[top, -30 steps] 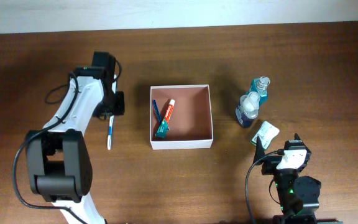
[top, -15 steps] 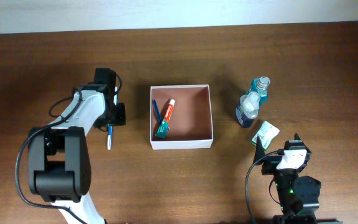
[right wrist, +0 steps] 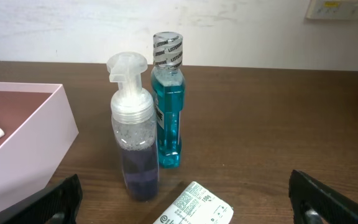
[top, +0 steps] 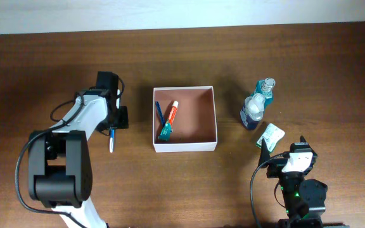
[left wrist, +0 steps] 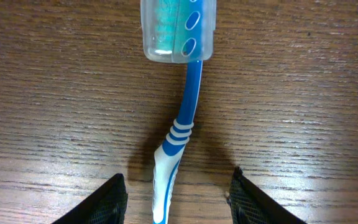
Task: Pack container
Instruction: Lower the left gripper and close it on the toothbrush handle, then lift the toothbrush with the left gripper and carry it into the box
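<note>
Cardboard makes up the container point(top: 198, 114), a square shallow box with white walls and a reddish-brown inside, sitting near the middle of the table point(top: 322, 63). In its left half lie a toothpaste tube point(top: 168, 120), white with a red stripe and a teal end, and a slim blue item point(top: 159, 113) just beside it that is too small to name; the right half shows bare floor. To the right of the box, apart from it, stand a teal mouthwash bottle point(right wrist: 167, 112) with a clear cap and, just in front of it, a clear pump bottle point(right wrist: 133, 137) holding purple liquid, both upright. A small white packet point(right wrist: 194, 205) lies flat near them. The right gripper point(right wrist: 185, 190) is raised at the table's near edge, facing these bottles, its jaws spread wide and empty. Left of the box, a blue and white toothbrush point(left wrist: 182, 124) with a clear cap over its head lies on the wood. The left gripper point(left wrist: 179, 199) hangs over its handle, jaws partly apart, one on each side, neither touching it. The table is dark brown wood grain; behind it a white wall point(right wrist: 73, 25) carries a pale outlet plate point(right wrist: 331, 7).
</note>
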Controlling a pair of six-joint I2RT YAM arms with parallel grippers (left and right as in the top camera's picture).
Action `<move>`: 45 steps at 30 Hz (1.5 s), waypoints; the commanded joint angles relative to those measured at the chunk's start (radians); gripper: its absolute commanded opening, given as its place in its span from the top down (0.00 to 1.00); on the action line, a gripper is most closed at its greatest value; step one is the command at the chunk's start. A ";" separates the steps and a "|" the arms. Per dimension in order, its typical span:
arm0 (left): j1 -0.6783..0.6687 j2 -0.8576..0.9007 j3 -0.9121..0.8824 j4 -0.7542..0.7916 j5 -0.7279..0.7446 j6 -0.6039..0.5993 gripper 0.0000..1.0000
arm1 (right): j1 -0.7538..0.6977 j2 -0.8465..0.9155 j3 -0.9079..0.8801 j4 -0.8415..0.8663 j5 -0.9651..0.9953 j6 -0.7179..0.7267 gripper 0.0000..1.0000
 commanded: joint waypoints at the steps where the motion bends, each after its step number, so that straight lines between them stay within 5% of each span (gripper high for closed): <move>1: 0.005 0.015 -0.034 0.014 0.008 0.013 0.46 | 0.001 0.000 -0.005 -0.007 0.009 0.001 0.01; 6: 0.005 0.015 -0.034 0.014 0.007 0.013 0.48 | 0.001 0.000 -0.005 -0.007 0.009 0.001 0.02; 12: 0.005 0.015 -0.034 0.012 0.007 0.013 0.70 | 0.001 0.000 -0.005 -0.007 0.009 0.001 0.02; 23: 0.005 0.015 -0.033 0.006 0.007 0.012 0.94 | 0.001 0.000 -0.005 -0.007 0.009 0.001 0.02; 33: 0.005 0.015 0.073 -0.111 0.008 0.012 0.96 | 0.001 0.000 -0.005 -0.007 0.009 0.001 0.02; 45: -0.041 0.015 0.413 -0.403 0.115 -0.034 0.96 | 0.001 0.000 -0.005 -0.007 0.009 0.001 0.02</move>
